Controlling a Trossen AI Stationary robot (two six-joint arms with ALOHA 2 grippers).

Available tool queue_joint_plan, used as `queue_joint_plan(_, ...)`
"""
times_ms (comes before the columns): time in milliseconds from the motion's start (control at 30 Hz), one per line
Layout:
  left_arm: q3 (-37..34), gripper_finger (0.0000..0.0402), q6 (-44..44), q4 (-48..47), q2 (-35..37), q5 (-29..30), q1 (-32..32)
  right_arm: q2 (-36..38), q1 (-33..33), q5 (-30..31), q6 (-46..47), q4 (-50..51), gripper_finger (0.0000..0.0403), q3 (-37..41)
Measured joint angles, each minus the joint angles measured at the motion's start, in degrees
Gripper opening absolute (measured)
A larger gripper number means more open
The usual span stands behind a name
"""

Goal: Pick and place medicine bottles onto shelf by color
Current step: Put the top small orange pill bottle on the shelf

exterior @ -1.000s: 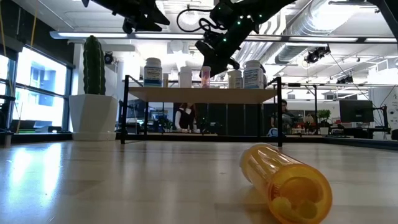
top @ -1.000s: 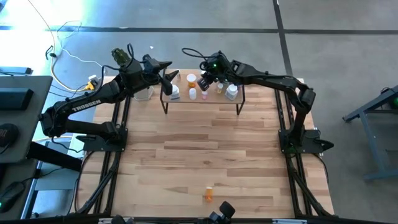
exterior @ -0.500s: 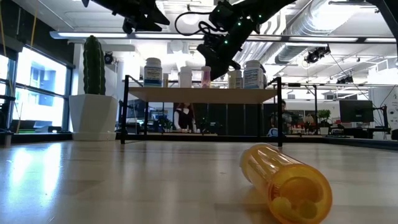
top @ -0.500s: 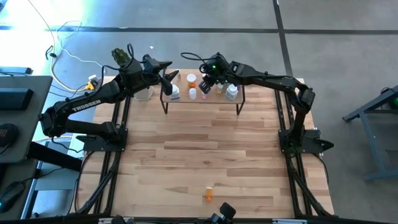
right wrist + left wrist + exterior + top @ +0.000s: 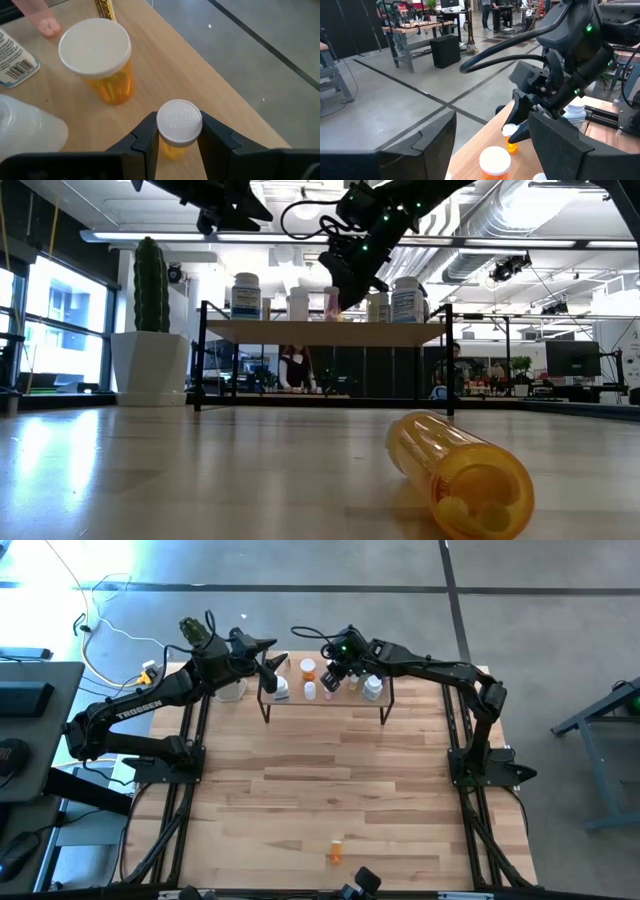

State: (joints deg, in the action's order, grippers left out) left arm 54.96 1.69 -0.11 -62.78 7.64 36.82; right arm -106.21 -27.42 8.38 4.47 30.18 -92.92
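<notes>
The shelf [image 5: 325, 700] stands at the table's far side with several medicine bottles on it: white ones [image 5: 246, 295] [image 5: 407, 298], a pink one [image 5: 331, 302] and a wide-capped orange one [image 5: 95, 47]. My right gripper [image 5: 179, 137] is over the shelf's far edge, shut on a small orange bottle with a white ribbed cap [image 5: 179, 122]. My left gripper [image 5: 272, 668] hangs open above the shelf's left end, holding nothing. Another orange bottle [image 5: 460, 475] lies on its side near the table's front edge. My right gripper pinches the small orange bottle between its two fingers, on opposite sides just below the white cap [image 5: 172, 149]. The fingers [image 5: 150, 135] slant down from the near right. The bottle stands upright in the hold. I cannot tell whether its base touches the shelf.
A tall cactus in a white pot [image 5: 150, 330] stands left of the shelf. The bare wooden tabletop [image 5: 320, 780] stretches between the shelf and the lying bottle. The floor shows just past the shelf's far edge [image 5: 235, 100].
My right gripper has tipped its fingers a little further down toward the shelf top, still shut on the small orange bottle.
</notes>
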Motion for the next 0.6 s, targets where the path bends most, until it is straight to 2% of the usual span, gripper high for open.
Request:
queue_joint_plan(367, -0.02, 0.0239, 0.0, -0.13, 0.0, 0.02, 0.0, 0.07, 0.2, 0.15, 1.17, 1.08, 0.0127, -0.02)
queue_joint_plan(600, -0.02, 0.0239, 0.0, -0.13, 0.0, 0.02, 0.0, 0.06, 0.6, 0.63, 1.34, 1.35, 0.0129, -0.02)
